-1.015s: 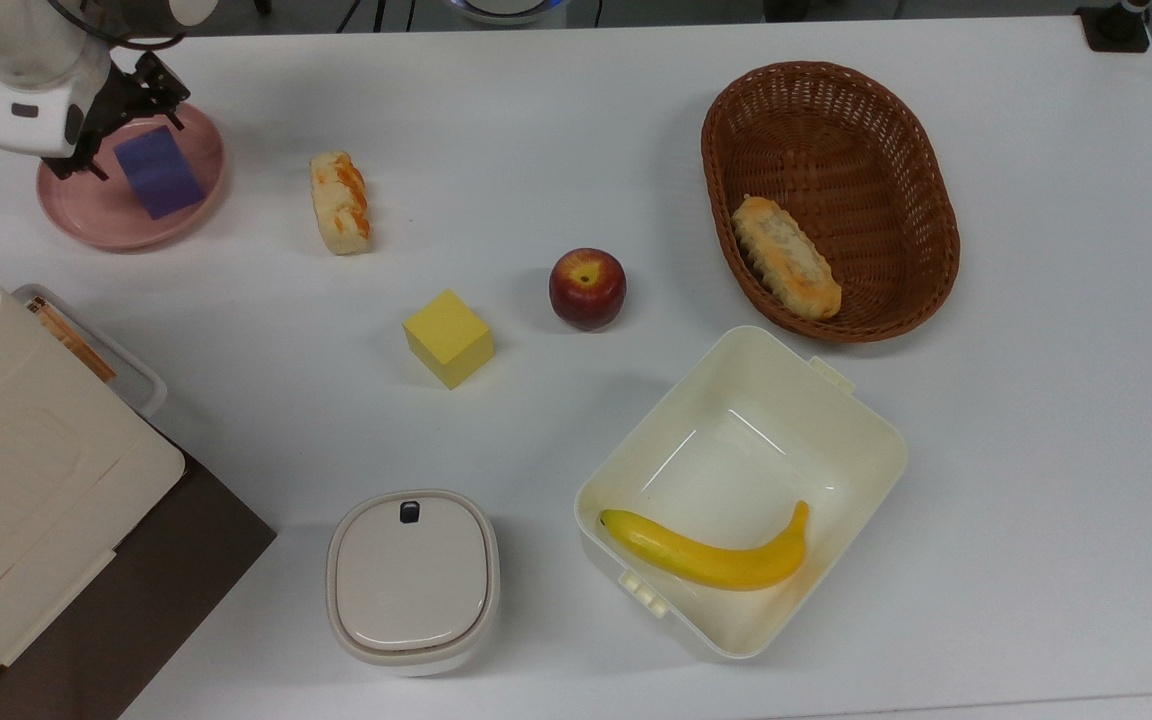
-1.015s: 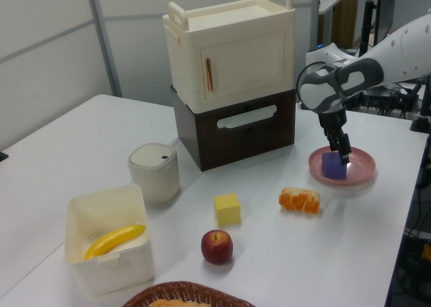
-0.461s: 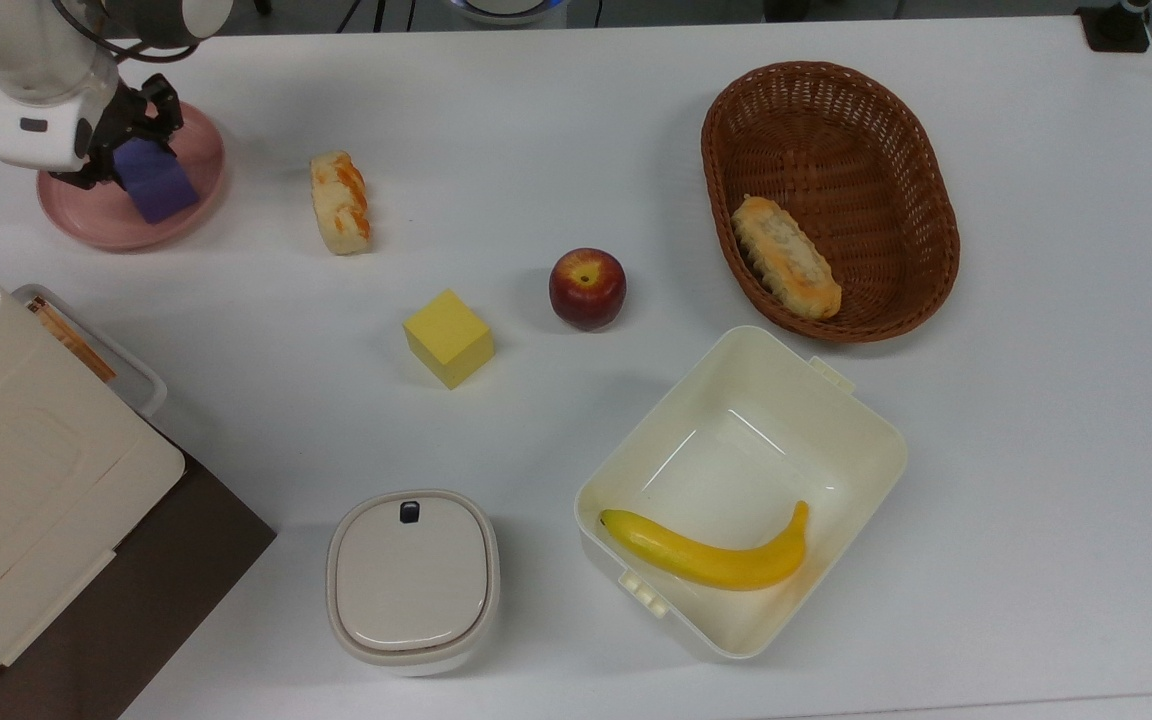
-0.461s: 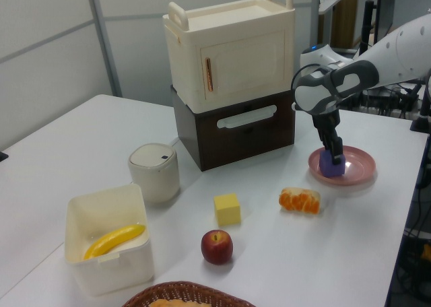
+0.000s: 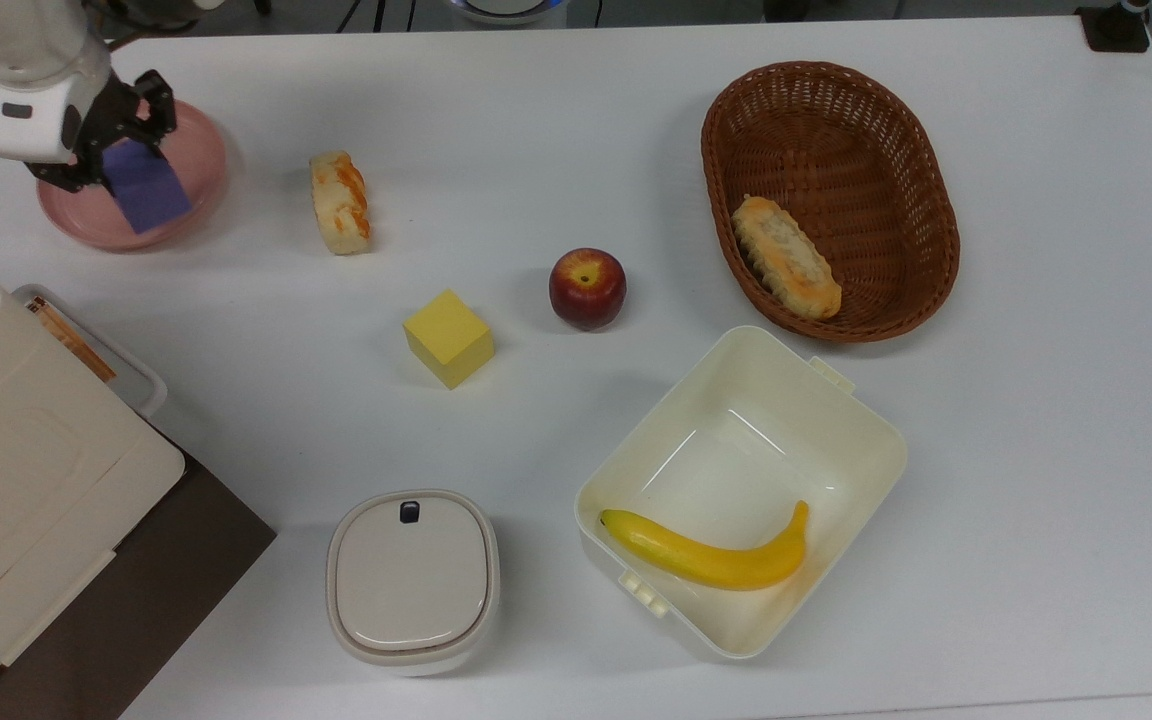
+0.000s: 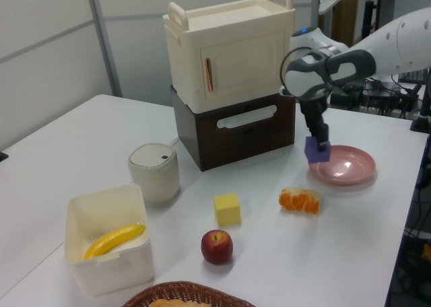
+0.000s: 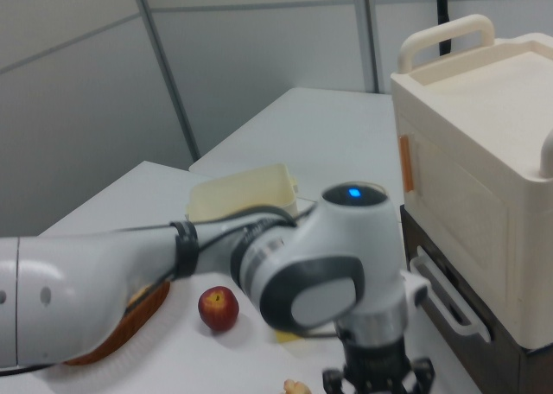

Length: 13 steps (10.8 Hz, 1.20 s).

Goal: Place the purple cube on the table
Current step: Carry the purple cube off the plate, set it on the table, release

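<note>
Purple and matte, the small blue-violet cube (image 5: 146, 186) is hanging in the grip of the robot's black two-finger claw (image 5: 126, 150), which is clenching it from two sides. In the left view the cube (image 6: 317, 149) is sitting clear of the round pink plate (image 6: 347, 165), lifted above the plate's left rim and not touching it. In the top view the cube is overlapping the plate (image 5: 198, 178), so from there I cannot tell how high it is.

Everything else is resting on the large white tabletop (image 5: 536, 150). Near the plate, toward the top view's right, a piece of orange-and-cream pastry (image 5: 340, 202) is lying on its own. A yellow cube (image 5: 448, 338) and a red apple (image 5: 588, 288) are sitting near each other at the middle. An oval brown wicker basket (image 5: 896, 130) is holding a bread roll (image 5: 786, 256), and a cream plastic box (image 5: 841, 420) is holding a yellow banana (image 5: 706, 556). A small rounded white lidded container (image 5: 412, 580) is standing near the box, and a cream cabinet stacked on a dark brown drawer unit (image 6: 232, 71) is occupying the top view's lower left corner.
</note>
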Each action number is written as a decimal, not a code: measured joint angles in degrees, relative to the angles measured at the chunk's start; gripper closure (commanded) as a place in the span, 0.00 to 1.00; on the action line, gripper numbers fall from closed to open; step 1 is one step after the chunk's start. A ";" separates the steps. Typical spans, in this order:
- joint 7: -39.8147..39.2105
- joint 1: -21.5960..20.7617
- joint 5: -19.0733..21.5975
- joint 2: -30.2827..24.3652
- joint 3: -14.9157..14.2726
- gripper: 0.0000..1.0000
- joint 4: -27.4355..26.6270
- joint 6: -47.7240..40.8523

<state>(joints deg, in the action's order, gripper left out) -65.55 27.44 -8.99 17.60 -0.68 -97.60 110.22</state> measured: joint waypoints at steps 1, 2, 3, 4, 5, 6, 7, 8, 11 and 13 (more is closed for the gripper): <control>3.24 -0.05 0.06 -0.14 2.57 0.90 1.14 -1.34; 6.99 -0.11 0.28 -0.19 5.40 0.78 1.54 -1.84; 10.49 -0.23 0.51 -0.15 8.13 0.44 1.53 -1.85; 12.85 -0.41 0.64 -0.09 10.36 0.08 1.48 -1.85; 14.18 -0.56 0.70 -0.05 11.99 0.00 1.46 -1.85; 15.60 -0.63 0.77 -0.05 13.32 0.00 1.46 -1.85; 17.05 -0.81 0.78 -0.05 14.27 0.00 1.46 -1.85; 17.85 -1.30 0.78 -0.06 14.64 0.00 1.72 -1.85; 18.96 -2.86 1.73 -0.15 14.73 0.00 3.71 -1.85; 23.89 -3.87 1.99 -0.26 14.78 0.00 5.41 -2.07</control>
<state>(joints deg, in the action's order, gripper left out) -41.66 23.57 -7.00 17.35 14.10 -92.19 108.15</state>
